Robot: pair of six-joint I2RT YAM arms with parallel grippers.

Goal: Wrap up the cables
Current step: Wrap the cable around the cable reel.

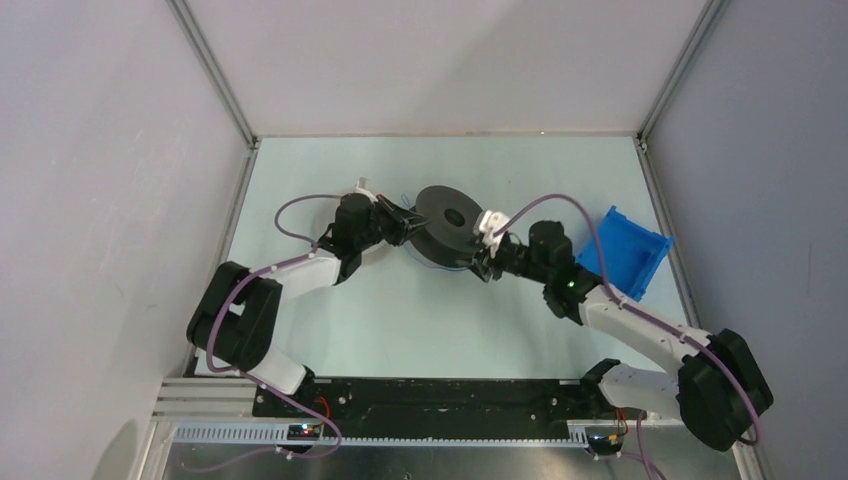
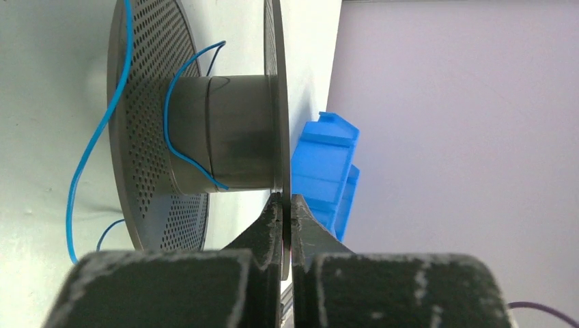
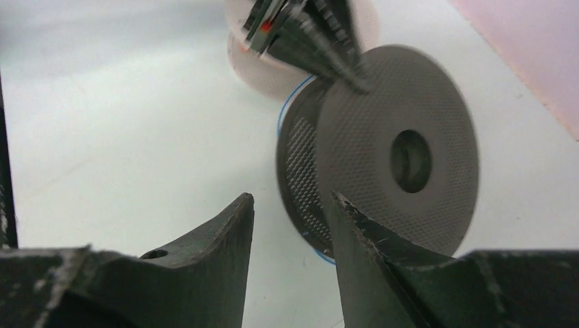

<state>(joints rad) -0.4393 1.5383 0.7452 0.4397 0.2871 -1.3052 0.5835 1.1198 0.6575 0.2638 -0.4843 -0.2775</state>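
Thin blue cable (image 2: 166, 109) loose on dark grey perforated spool (image 2: 232, 130)
Left gripper (image 2: 285, 201) pinches its nine o'clock rim; right gripper (image 3: 292, 198) fingers spread

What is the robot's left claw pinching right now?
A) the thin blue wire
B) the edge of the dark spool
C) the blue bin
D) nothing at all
B: in the left wrist view the left claw is shut on the thin rim of the dark spool; the blue cable only loops loosely round its core.
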